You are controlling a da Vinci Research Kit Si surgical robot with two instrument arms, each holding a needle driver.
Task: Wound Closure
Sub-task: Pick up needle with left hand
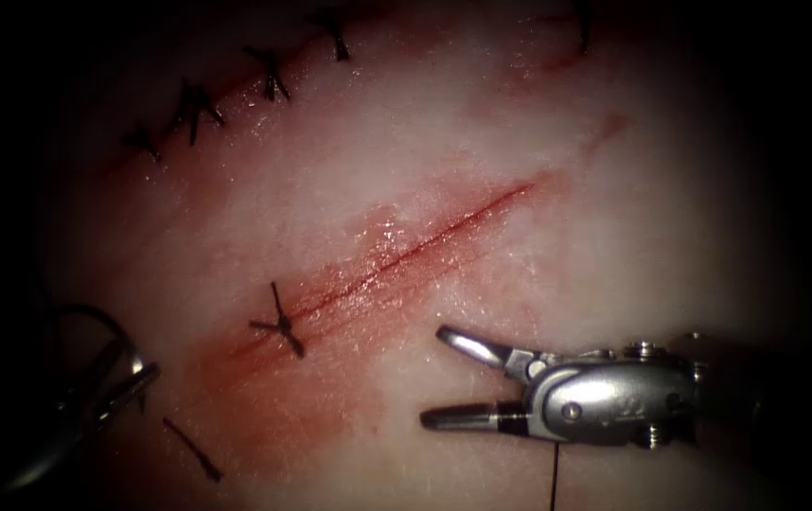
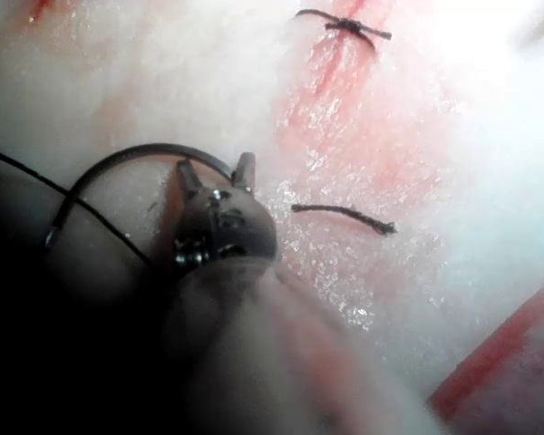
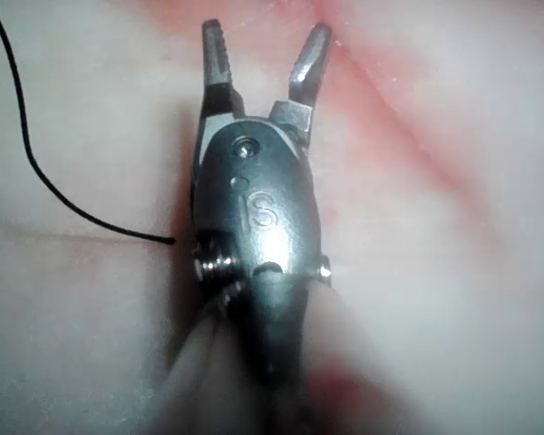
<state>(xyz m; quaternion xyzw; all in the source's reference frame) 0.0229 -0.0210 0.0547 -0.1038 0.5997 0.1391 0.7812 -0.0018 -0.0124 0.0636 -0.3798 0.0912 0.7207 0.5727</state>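
A: What has each tool got?

B: The right tool (image 1: 430,374) has its jaws spread wide with nothing between them, hovering over the tissue (image 1: 671,189) to the right of the cut (image 1: 406,255). The left tool (image 2: 216,172) grips the curved needle (image 2: 118,163) near one end; the needle is clear of the tissue, well to the left of the cut

A: And around them?

B: Thread (image 2: 27,174) trails from the needle. One knotted stitch (image 1: 281,324) crosses the cut's lower end, a cut thread end (image 1: 193,449) lies loose below it, and a sutured row (image 1: 198,109) runs along the top left. Red fluid (image 1: 330,312) smears the cut's edges
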